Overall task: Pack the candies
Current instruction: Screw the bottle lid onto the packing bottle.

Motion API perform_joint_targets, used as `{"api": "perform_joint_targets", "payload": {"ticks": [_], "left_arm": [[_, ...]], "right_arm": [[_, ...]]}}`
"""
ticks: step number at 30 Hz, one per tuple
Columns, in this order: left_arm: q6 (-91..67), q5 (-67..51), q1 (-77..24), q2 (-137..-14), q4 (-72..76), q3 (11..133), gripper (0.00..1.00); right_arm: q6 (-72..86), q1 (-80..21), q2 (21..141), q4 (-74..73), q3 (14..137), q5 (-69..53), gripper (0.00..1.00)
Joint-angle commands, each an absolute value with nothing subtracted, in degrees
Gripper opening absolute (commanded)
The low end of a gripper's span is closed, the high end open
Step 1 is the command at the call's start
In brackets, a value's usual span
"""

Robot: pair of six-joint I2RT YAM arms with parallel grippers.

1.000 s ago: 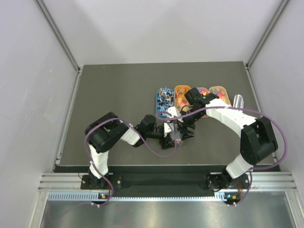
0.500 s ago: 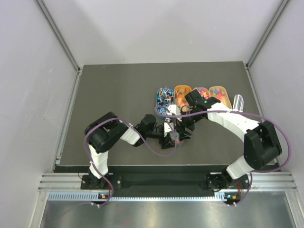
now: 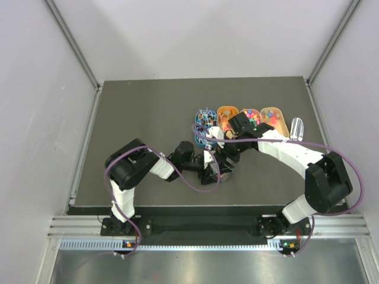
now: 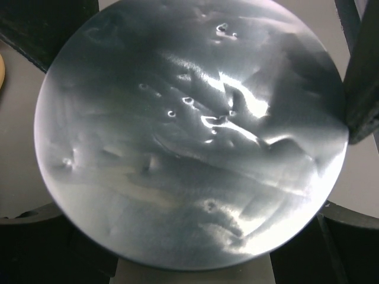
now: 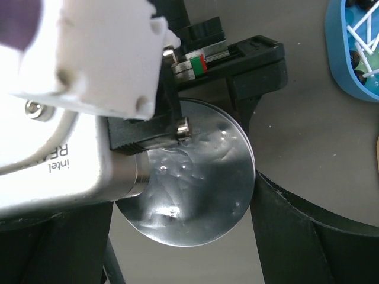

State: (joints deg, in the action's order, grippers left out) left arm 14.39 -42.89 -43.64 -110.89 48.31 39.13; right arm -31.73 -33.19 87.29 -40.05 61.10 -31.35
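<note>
The candies [image 3: 251, 115] lie as small mixed-colour pieces in oval trays at the back of the mat. In the right wrist view a round silver lid [image 5: 195, 183] tops the jar, which the arms mostly hide from above. My right gripper [image 5: 183, 190] stands over the lid with one black finger [image 5: 296, 231] against its rim on each side. My left gripper [image 3: 218, 171] holds the jar from the left. The lid [image 4: 189, 136] fills the left wrist view, with that gripper's [image 4: 189, 242] dark fingers at the bottom corners. No candy shows between any fingers.
A blue tray [image 3: 204, 125] of white sticks, an orange tray [image 3: 227, 117] and two more trays stand in a row behind the grippers. A clear cylinder [image 3: 296, 126] lies at the row's right end. The blue tray [image 5: 355, 53] is close on the right wrist view's right.
The right arm's wrist has shifted slightly left and nearer, covering more of the jar. The left arm and jar have stayed put.
</note>
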Motion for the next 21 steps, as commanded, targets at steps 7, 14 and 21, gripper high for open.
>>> {"api": "perform_joint_targets", "payload": {"ticks": [7, 14, 21], "left_arm": [[13.80, -31.99, -43.33, -112.24, 46.23, 40.61, 0.04], [14.24, -31.55, -43.24, -112.06, 47.72, 38.42, 0.05], [14.94, -33.66, -42.28, -111.53, 46.67, 36.48, 0.04]], "right_arm": [[-18.19, -36.12, 92.02, -37.35, 57.48, -30.23, 0.38], [-29.68, -36.12, 88.78, -40.69, 58.80, -31.99, 0.59], [-37.43, -35.95, 88.68, -47.97, 62.39, -33.05, 0.84]]}}
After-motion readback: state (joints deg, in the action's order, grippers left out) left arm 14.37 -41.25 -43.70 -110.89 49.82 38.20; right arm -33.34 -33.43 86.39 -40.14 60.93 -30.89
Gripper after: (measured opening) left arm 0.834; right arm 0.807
